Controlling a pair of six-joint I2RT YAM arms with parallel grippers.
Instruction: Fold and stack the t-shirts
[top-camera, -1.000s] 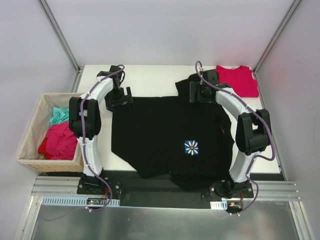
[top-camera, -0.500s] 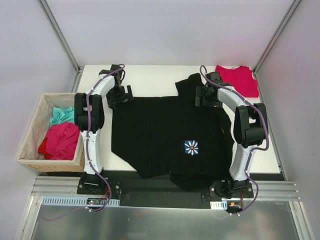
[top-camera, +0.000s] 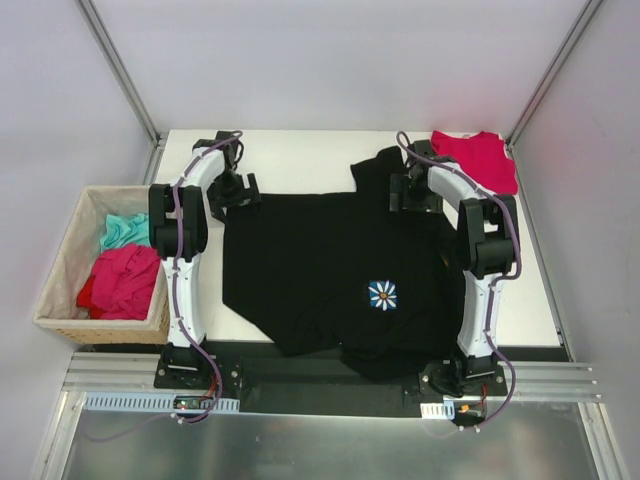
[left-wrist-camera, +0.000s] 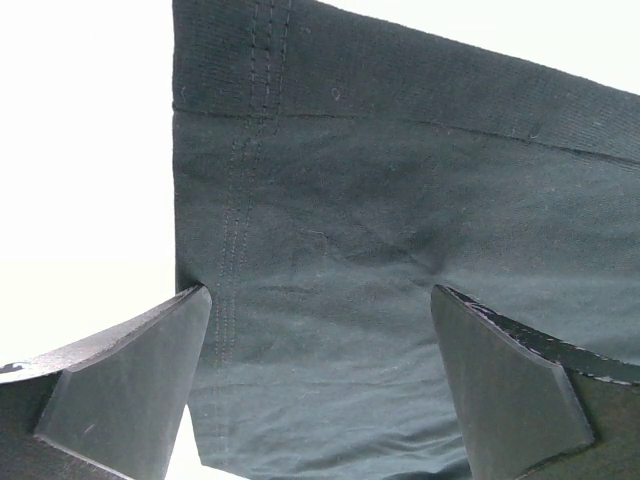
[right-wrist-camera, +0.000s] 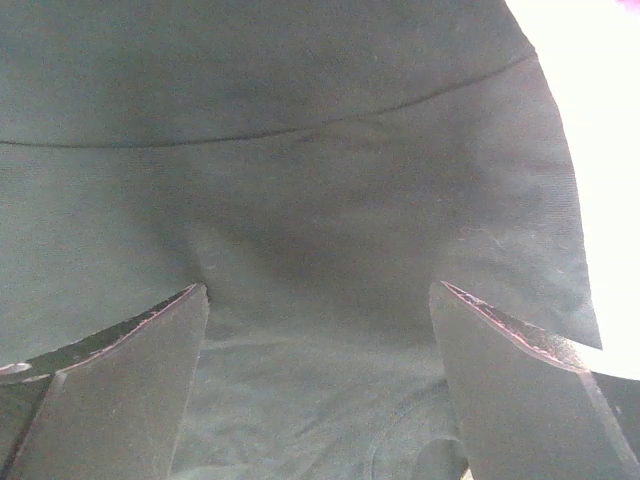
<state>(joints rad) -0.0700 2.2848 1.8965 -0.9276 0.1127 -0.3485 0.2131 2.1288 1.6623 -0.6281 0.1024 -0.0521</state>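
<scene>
A large black t-shirt (top-camera: 340, 265) with a small daisy emblem (top-camera: 382, 294) lies spread over the table's middle. My left gripper (top-camera: 234, 190) stands open over its far left corner; in the left wrist view the hemmed black cloth (left-wrist-camera: 400, 250) fills the gap between the fingers (left-wrist-camera: 130, 385). My right gripper (top-camera: 412, 190) stands open over the far right part by the sleeve, with black cloth (right-wrist-camera: 320, 220) between its wide fingers (right-wrist-camera: 510, 390). A crimson t-shirt (top-camera: 476, 160) lies flat at the far right corner.
A woven tan basket (top-camera: 62, 290) with a pink garment (top-camera: 122, 282) and a teal one (top-camera: 121, 230) stands off the table's left edge. Metal frame posts rise at the back corners. The shirt's near hem hangs over the front edge.
Both grippers have moved lower toward the black t-shirt, and the arms have folded more upright. The shirts have not moved.
</scene>
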